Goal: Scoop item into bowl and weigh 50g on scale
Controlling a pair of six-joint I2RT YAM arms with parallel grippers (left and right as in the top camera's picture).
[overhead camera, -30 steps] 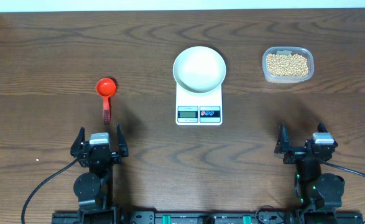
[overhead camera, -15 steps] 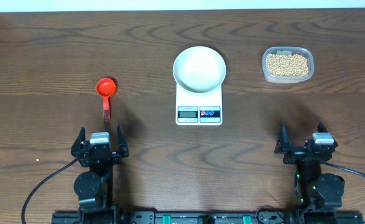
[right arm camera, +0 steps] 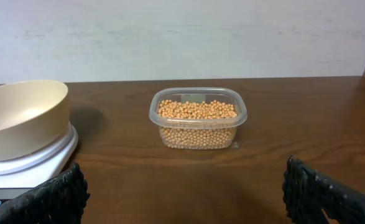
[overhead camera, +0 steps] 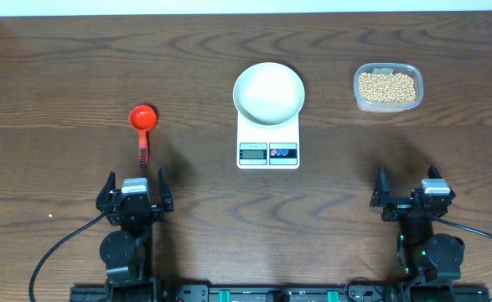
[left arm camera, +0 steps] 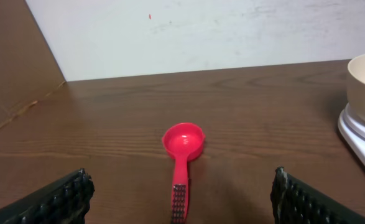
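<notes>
My left hand [overhead camera: 135,181] and right hand [overhead camera: 406,184] sit spread wide, holding nothing. The red scoop [overhead camera: 143,117] lies ahead of the left, handle toward me for an easy grasp; the beans [overhead camera: 386,86] wait in their tub [overhead camera: 414,101] ahead of the right. The bowl [overhead camera: 268,92] sits on the scale [overhead camera: 268,144] between them (still empty, I judge)

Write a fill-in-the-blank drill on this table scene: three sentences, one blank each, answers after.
1. The bowl standing on the scale is ____ of beans.
2. Seen from overhead, the clear tub of beans sits to the ____ of the scale.
3. The colour of the scoop lying on the table is ____.

Missing words: empty; right; red.
</notes>
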